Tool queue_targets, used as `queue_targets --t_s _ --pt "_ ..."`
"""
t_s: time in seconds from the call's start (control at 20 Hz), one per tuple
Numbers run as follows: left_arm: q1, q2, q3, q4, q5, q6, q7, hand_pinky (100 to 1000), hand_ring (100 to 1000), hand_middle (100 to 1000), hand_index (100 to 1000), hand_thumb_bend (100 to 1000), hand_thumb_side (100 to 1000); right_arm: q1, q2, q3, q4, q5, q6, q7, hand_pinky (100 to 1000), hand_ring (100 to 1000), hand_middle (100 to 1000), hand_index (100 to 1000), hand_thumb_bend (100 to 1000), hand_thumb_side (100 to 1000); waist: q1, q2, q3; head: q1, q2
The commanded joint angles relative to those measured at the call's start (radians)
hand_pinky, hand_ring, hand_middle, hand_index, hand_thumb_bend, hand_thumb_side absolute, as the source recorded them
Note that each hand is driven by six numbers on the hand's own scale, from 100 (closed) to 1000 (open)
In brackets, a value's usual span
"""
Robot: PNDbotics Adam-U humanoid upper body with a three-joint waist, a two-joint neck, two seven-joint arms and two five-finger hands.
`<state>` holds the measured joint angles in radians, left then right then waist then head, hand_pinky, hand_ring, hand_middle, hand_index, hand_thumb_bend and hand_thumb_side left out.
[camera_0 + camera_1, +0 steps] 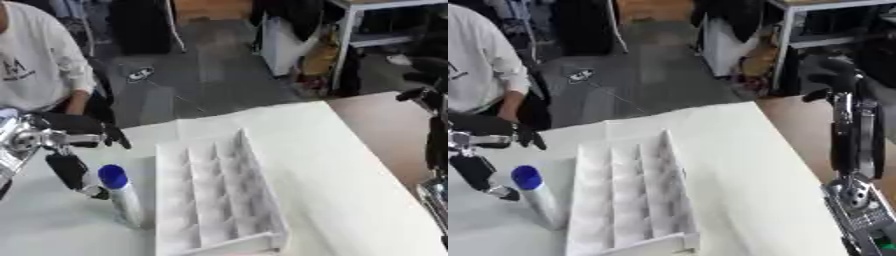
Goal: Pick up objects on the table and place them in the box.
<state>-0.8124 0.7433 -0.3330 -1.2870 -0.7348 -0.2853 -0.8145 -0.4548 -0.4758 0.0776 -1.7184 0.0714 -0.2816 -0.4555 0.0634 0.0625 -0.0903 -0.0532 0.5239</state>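
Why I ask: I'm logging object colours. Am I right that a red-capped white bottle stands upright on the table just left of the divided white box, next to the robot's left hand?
Not quite: the cap is blue, not red, as the left eye view shows. The rest holds: the white bottle stands upright on the table, just left of the divided white box, next to the left hand.

We see the left hand (74, 150) at the near left, its silver wrist joint at the left edge, with upper fingers extended rightward and the thumb (72, 172) pointing down, the fingers spread and holding nothing. The right arm (855, 145) stands upright along the right edge, and the right hand (837, 82) at its top is raised with fingers indistinct.
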Motion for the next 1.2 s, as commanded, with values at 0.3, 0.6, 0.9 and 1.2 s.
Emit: queue_targets --t_s 0.3,0.6,0.9,1.2 --pt "-0.033 0.002 -0.005 0.037 -0.037 -0.13 -0.092 709 800 866 934 638 391 -0.021 -0.022 -0.001 -0.014 -0.008 -0.003 0.008 489 668 727 770 100 875 -0.005 -0.005 -0.011 0.013 -0.022" --pt "-0.035 -0.012 -0.009 0.064 -0.047 -0.145 -0.092 707 794 856 925 643 392 -0.024 -0.02 0.0 -0.017 -0.011 -0.003 0.01 489 668 727 770 100 875 -0.004 -0.003 -0.017 0.015 -0.019" --pt "-0.034 -0.024 -0.015 0.089 -0.061 -0.157 -0.092 709 789 851 923 676 398 -0.027 -0.019 0.001 -0.019 -0.012 -0.004 0.011 489 668 727 770 100 875 -0.001 0.0 -0.021 0.015 -0.009" --pt "-0.031 -0.032 -0.018 0.108 -0.087 -0.167 -0.092 707 785 846 921 685 395 -0.031 -0.017 0.002 -0.019 -0.013 -0.004 0.013 489 668 728 770 100 876 0.001 0.007 -0.027 0.014 -0.012"
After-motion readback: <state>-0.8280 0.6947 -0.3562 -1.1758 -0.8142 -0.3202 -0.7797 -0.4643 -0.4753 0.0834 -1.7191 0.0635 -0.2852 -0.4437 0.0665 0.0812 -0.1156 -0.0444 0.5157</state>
